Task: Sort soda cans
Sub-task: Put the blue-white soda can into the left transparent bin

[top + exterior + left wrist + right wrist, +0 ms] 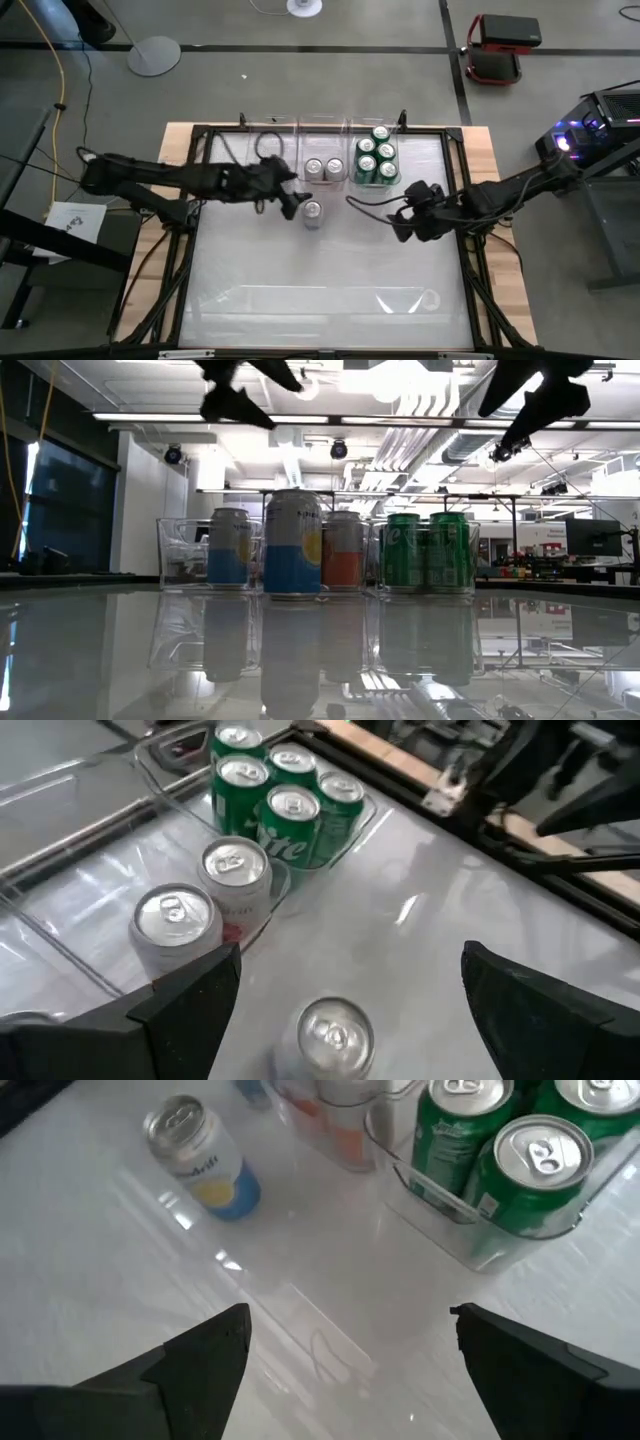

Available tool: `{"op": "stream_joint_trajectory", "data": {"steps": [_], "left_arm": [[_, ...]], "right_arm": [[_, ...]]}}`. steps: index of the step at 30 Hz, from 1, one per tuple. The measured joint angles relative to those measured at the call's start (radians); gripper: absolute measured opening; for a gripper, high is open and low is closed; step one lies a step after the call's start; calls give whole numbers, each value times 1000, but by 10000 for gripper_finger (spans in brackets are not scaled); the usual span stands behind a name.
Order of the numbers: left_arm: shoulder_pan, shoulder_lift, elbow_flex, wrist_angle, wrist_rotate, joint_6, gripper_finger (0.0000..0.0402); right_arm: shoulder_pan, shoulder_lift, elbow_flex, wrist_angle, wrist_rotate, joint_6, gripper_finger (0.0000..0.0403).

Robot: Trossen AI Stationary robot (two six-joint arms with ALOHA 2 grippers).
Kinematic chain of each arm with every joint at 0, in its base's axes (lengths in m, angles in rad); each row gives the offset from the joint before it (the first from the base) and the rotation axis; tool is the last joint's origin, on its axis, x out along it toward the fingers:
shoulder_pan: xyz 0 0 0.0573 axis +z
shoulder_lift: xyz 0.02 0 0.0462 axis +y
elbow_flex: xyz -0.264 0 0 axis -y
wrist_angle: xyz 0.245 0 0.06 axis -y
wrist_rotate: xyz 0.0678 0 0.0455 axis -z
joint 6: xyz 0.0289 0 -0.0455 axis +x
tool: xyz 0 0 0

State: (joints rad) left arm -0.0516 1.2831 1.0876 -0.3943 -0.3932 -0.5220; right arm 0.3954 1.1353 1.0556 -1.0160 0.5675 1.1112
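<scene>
One blue-and-yellow soda can (311, 212) stands alone on the worktop (320, 290) before three adjoining clear plastic bins, the middle bin (324, 155) holding two silver-topped cans (324, 168), the right bin (397, 150) five green cans (376, 158).

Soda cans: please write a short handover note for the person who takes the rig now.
Left end effector: open, above the loose can.
Right end effector: open, empty, over bare table to the right of that can.
Done: five green cans in the right bin; two silver cans in the middle bin.
Left: the loose can stands upright on the table in front of the bins, not yet binned.
</scene>
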Motion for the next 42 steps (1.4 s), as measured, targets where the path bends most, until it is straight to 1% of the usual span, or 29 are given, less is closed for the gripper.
{"op": "stream_joint_trajectory", "data": {"steps": [3,6,8,12,16,18,21,24,28,31,36,42], "left_arm": [[-2,77,22,21,-3,-80,355],[13,144,32,43,41,-171,355],[21,191,48,27,60,-180,355],[22,278,134,-89,51,-74,355],[-7,362,204,-191,-24,70,355],[-21,393,218,-222,-44,86,355],[-41,414,215,-235,-62,79,355],[-57,417,190,-205,-91,79,355],[-57,416,150,-136,-56,68,355],[-56,416,112,-110,-24,12,355],[-56,416,57,-75,-25,-80,355],[-56,416,53,-68,-11,-134,355]], "right_arm": [[-10,-47,-57,41,-11,-62,339],[-21,-80,-93,59,-48,-81,339],[-23,-90,-106,63,-49,-90,339],[-22,-90,-122,82,-47,-80,339],[-22,-86,-122,104,-47,-149,339],[-22,-86,-122,101,-48,-169,339],[-22,-88,-122,101,-56,-170,339],[-22,-88,-122,101,-58,-168,339],[-21,-88,-122,100,-62,-178,339],[-22,-88,-122,98,-63,-195,339],[-21,-88,-122,97,-63,-193,339],[-22,-88,-122,94,-63,-193,339]]}}
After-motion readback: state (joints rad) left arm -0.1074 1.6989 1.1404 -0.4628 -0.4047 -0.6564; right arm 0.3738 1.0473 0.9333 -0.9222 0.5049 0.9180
